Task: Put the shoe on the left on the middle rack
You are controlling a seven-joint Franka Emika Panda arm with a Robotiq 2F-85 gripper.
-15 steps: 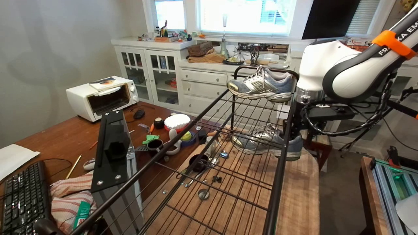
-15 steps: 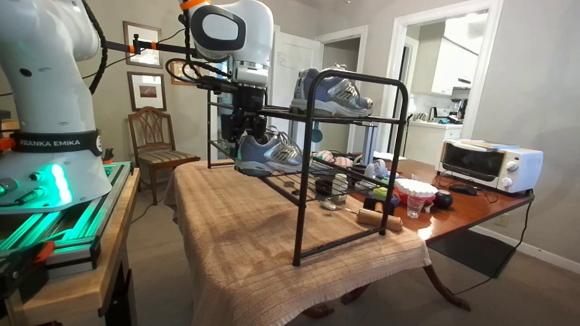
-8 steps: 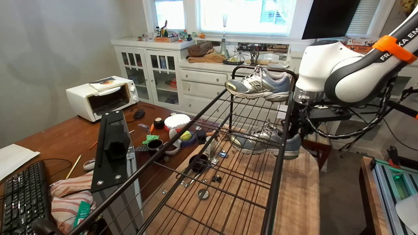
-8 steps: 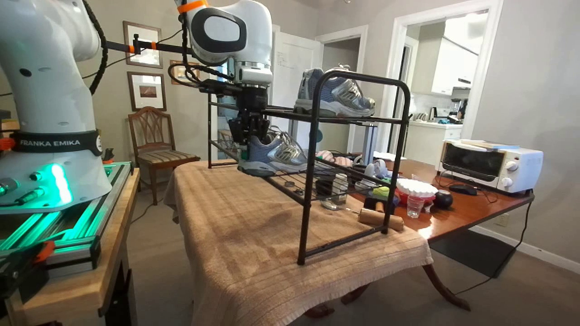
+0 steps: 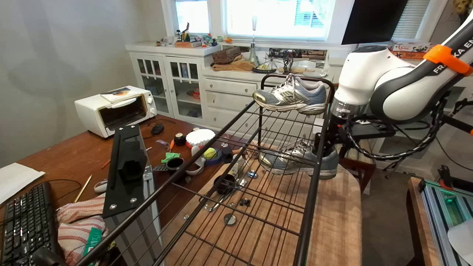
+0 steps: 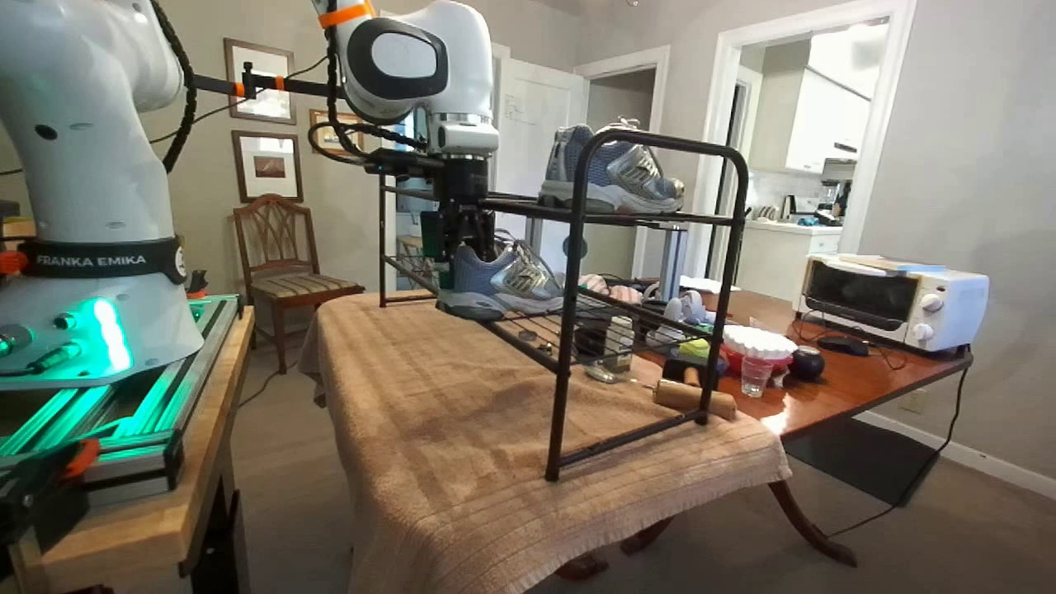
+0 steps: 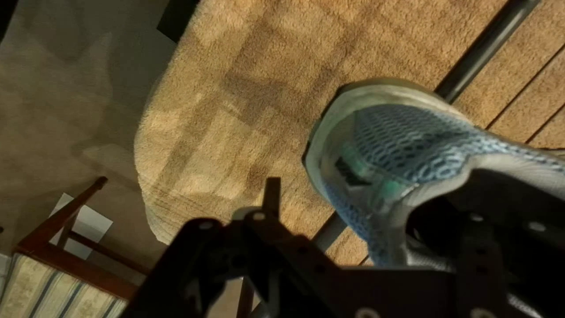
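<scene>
The shoe point(image 6: 507, 285) sits on the middle rack point(image 7: 482, 48), long axis crossing it, toe away from the tool point(image 6: 464, 254), which stands over the heel — jaws parted astride its collar, though the dark wrist view hides any touch.

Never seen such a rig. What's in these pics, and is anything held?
It's a robot arm ending in a two-fingered gripper. Two cameras watch from outside the robot; a third, on its wrist, looks down past the gripper. A wire rack stands on a towel over a table, the upper shoe on top, the lower shoe on the middle shelf, heel past the edge. Nearby on the table: toaster oven, keyboard, mouse. Nothing looks held: the gripper stands open at that heel, one finger outside, the other apparently inside the shoe.
</scene>
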